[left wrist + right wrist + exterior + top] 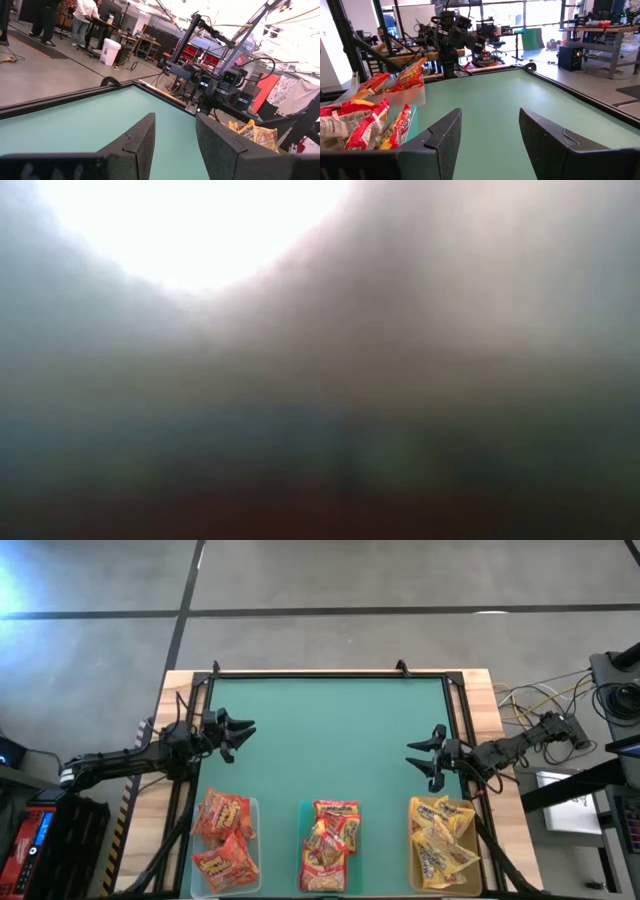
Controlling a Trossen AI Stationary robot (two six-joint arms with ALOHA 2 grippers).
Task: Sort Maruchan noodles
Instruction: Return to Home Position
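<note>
The Maruchan noodles lie in three shallow bins along the table's near edge: orange-red packets (224,832) in the left bin, red packets (328,843) in the middle bin, yellow packets (442,837) in the right bin. My left gripper (243,733) hovers level over the green mat at the left side, open, nothing between its fingers (175,145). My right gripper (422,761) hovers level at the right side, open and empty (490,145). The low view shows only blur.
The green mat (330,740) lies bare between the two grippers, framed by a dark rail. Cables and equipment (560,710) sit beyond the table's right edge. People stand far off in the room (82,20).
</note>
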